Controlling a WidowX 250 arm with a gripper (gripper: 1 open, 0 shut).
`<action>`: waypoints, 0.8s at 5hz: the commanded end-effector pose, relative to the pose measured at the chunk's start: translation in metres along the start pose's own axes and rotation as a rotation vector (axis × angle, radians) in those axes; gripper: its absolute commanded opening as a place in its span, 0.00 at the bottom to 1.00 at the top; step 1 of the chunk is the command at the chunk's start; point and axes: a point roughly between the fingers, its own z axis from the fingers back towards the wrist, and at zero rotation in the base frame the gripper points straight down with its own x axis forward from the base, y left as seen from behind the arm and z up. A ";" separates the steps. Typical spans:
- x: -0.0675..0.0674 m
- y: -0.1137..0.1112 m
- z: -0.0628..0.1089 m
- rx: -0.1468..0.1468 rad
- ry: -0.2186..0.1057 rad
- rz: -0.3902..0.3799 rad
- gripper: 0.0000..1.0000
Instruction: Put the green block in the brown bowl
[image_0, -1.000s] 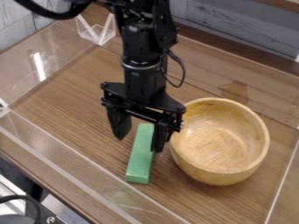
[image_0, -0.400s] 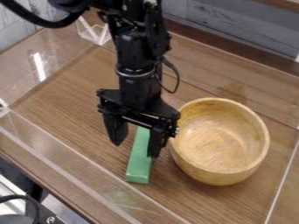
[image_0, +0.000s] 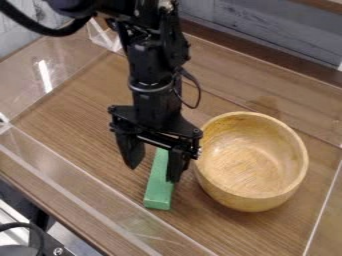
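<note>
A black robot arm (image_0: 151, 60) comes down from the upper left of the frame and ends in a dark gripper (image_0: 156, 160) that points straight down at the table, a little left of centre. Its two fingers (image_0: 132, 152) stand spread wide, one on each side of the far end of the green block (image_0: 162, 182), and nothing is clamped between them. The block lies flat on the wooden table (image_0: 80, 130), well below the fingertips' upper parts (whether the tips actually touch its sides cannot be made out).

The green block is a long, slim bar lying just below the centre of the frame, running from under the gripper down toward the lower edge, tilted slightly to the left at its near end. Its upper end is partly hidden behind the right finger.

The brown bowl (image_0: 254, 190) sits to the right of the block, in the lower right part of the frame, upright and with nothing in it. Its left rim is just beside the right finger and near the block, though a narrow strip of table shows between bowl and block.

A clear wall (image_0: 54, 60) runs along the table's edges, catching pale reflections at the upper left.
</note>
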 end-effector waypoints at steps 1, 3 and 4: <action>0.004 0.002 0.008 -0.016 -0.054 0.002 1.00; 0.007 -0.004 -0.003 -0.017 -0.061 0.002 1.00; 0.008 -0.005 -0.010 -0.016 -0.063 0.003 1.00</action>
